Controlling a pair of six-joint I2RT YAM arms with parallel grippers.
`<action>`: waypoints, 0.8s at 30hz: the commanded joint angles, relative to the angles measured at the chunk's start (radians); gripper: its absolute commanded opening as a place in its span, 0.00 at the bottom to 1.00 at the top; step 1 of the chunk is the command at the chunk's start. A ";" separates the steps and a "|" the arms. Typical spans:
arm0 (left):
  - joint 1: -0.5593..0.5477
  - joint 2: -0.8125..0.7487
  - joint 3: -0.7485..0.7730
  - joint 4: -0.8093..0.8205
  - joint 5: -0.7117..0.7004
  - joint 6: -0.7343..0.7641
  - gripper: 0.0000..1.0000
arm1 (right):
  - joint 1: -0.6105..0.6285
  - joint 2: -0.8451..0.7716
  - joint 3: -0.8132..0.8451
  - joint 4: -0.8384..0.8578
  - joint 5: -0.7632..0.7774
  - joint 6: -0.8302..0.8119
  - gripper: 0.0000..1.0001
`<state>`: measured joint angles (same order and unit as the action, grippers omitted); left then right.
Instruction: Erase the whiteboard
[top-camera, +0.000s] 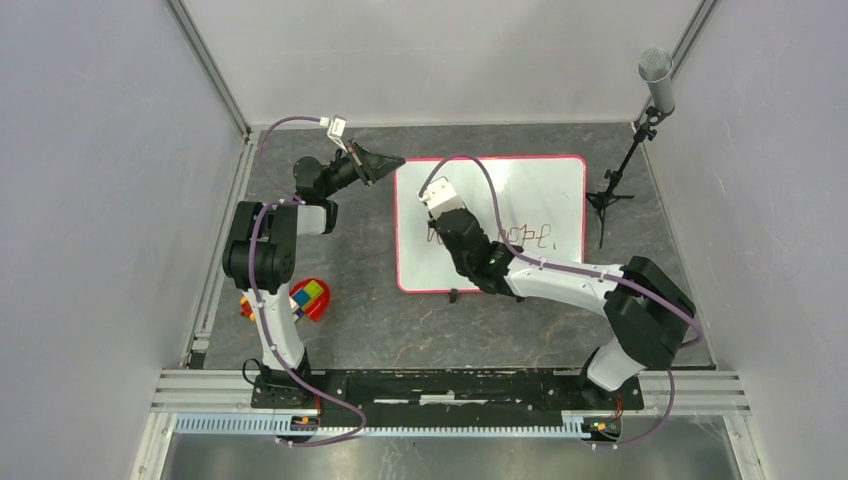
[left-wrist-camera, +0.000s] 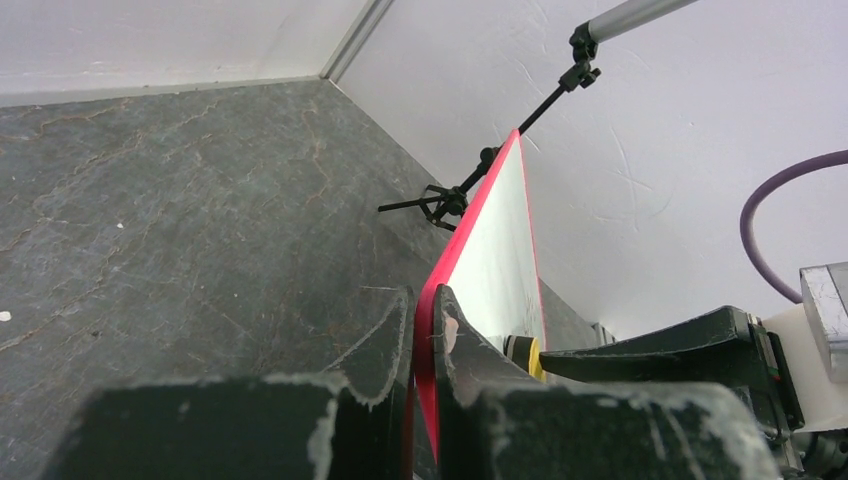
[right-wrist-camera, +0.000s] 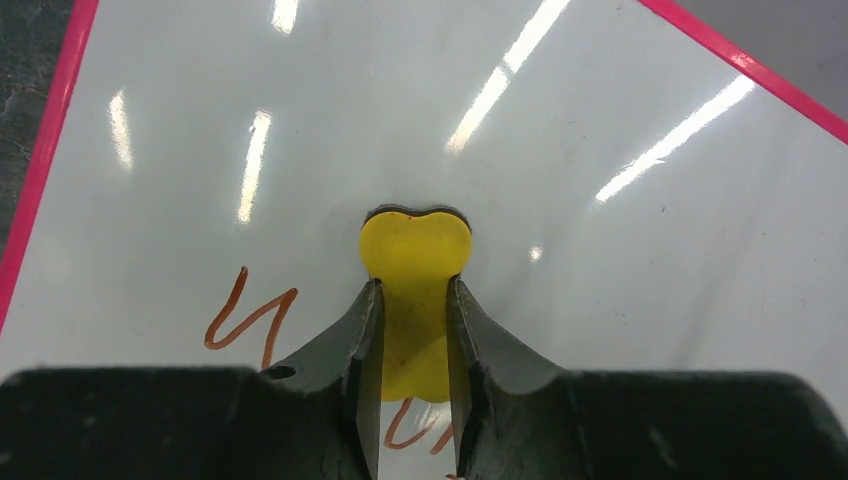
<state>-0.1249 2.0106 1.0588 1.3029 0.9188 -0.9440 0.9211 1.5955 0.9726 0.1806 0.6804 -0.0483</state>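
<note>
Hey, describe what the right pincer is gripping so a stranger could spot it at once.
Find the big pink-framed whiteboard on the dark table. Over its left half, the right pincer pinches a small yellow eraser with a rounded, black-edged tip. It is the only yellow thing on the board, beside reddish-brown scribbles.

Overhead, two wrist close-ups; shared whiteboard (top-camera: 548, 188)
</note>
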 joint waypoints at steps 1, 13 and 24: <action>-0.015 -0.061 0.003 0.034 0.026 0.048 0.02 | 0.021 0.079 -0.024 -0.059 -0.035 0.036 0.19; -0.019 -0.067 0.006 -0.003 0.025 0.076 0.02 | 0.183 0.187 -0.010 0.147 0.011 0.022 0.19; -0.019 -0.078 -0.005 -0.016 0.023 0.093 0.02 | -0.003 -0.130 -0.364 0.191 0.200 0.290 0.18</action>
<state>-0.1314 1.9827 1.0573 1.2816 0.9253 -0.9062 1.0122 1.5204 0.7097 0.4133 0.7467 0.1524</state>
